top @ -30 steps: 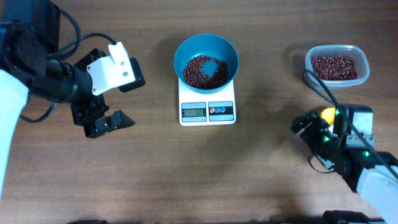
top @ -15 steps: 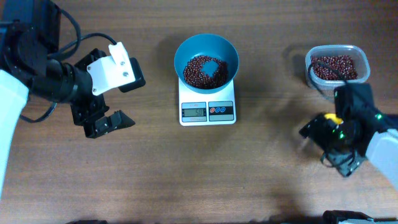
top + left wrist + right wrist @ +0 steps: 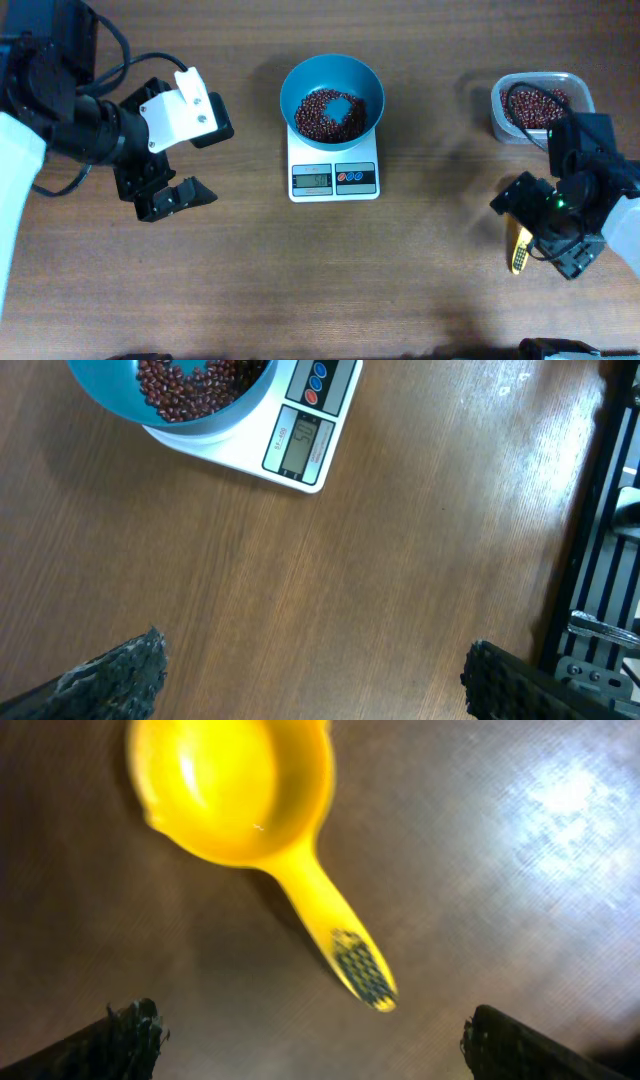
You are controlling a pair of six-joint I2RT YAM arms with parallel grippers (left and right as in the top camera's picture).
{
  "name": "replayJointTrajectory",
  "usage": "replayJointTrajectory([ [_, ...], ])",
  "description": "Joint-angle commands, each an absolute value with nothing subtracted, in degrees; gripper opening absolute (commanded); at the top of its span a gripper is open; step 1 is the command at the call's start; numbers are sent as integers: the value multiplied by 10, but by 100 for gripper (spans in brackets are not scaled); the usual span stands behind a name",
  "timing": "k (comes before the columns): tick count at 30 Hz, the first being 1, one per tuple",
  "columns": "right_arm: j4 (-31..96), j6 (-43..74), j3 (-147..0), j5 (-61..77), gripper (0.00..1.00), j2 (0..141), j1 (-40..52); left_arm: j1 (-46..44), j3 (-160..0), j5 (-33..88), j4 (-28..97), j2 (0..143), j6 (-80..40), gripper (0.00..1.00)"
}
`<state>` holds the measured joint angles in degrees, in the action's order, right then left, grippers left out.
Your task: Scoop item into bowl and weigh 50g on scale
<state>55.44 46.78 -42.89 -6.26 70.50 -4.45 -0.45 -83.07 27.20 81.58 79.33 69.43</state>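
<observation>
Bowl (image 3: 300, 80) on the scale (image 3: 333, 181) holds beans (image 3: 312, 118); clear tub (image 3: 540, 77) holds more

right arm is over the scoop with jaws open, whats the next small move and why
Probably lift the right gripper straight up and away from the yellow scoop. The scoop lies empty on the table, untouched between the open fingers, and beans sit in the blue bowl on the scale. Its reading is too small to confirm.

Black left tool (image 3: 208, 160), white plate (image 3: 185, 112), black cables (image 3: 126, 48)
</observation>
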Motion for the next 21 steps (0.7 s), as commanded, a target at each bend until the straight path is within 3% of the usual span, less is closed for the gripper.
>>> replayJointTrajectory([
  [1,558,475,-439,-89,99,705,-41,-1,-831,276,817,791,703,99],
  [13,669,470,-656,-97,99,651,-41,-1,-831,276,817,791,703,99],
  [21,744,470,-708,-99,99,413,-41,-1,-831,276,817,791,703,99],
])
